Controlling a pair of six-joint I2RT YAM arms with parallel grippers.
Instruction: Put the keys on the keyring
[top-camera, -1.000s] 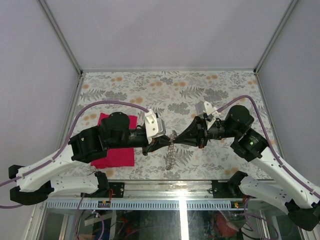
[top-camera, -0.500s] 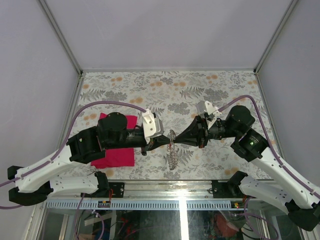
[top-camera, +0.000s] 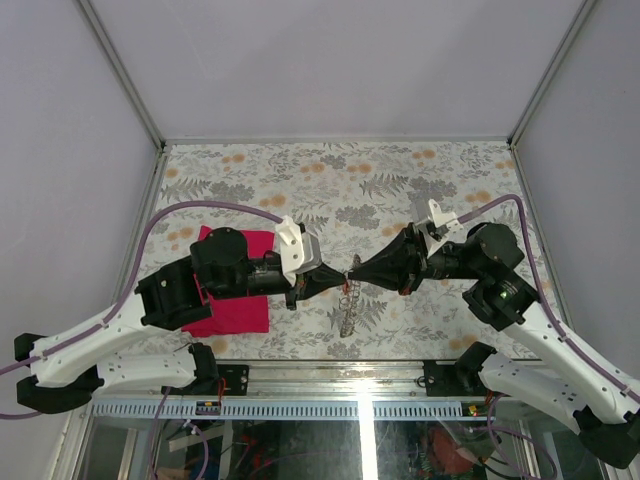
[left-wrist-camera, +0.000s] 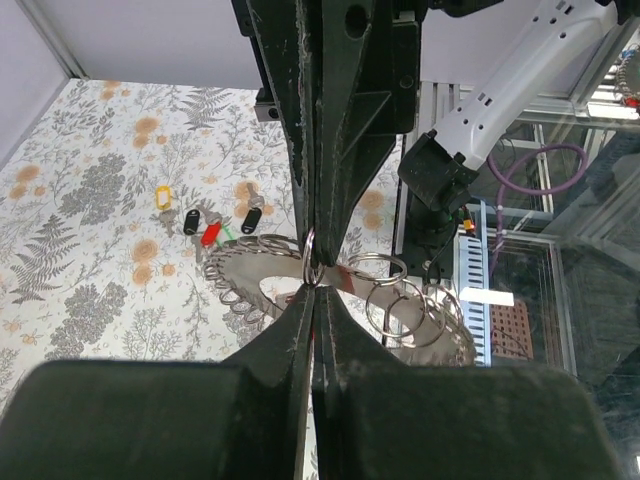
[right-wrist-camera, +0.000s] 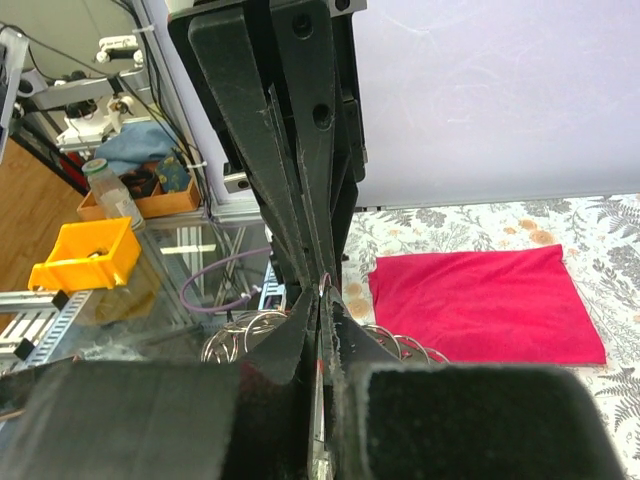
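Got left gripper (top-camera: 338, 279) and right gripper (top-camera: 358, 273) meeting tip to tip above the table (top-camera: 440, 170), mid-front in top view. Marking both as clenched, each nipping the same small wire loop at the top of the keyring (top-camera: 346, 305). Seen from left wrist: own fingers (left-wrist-camera: 300, 310) pressed together at bottom, right gripper's tips coming down from the top of frame onto the same spot. Same in right wrist view, mirrored, with fingers (right-wrist-camera: 335, 330) closed flat.

Noting keyring as a flat silvery plate with many small rings along its edges, hanging below the pinch point, reaching out to both sides in left wrist view (left-wrist-camera: 392, 292). Can't tell whether lower end touches the table.

Spotted keys (left-wrist-camera: 208, 228) lying loose on the floral surface, past the keyring in left wrist view: yellow, black, red, another black, plus a bit of green. Tagging magenta cloth (right-wrist-camera: 480, 305) flat on the table, under the left arm in top view.
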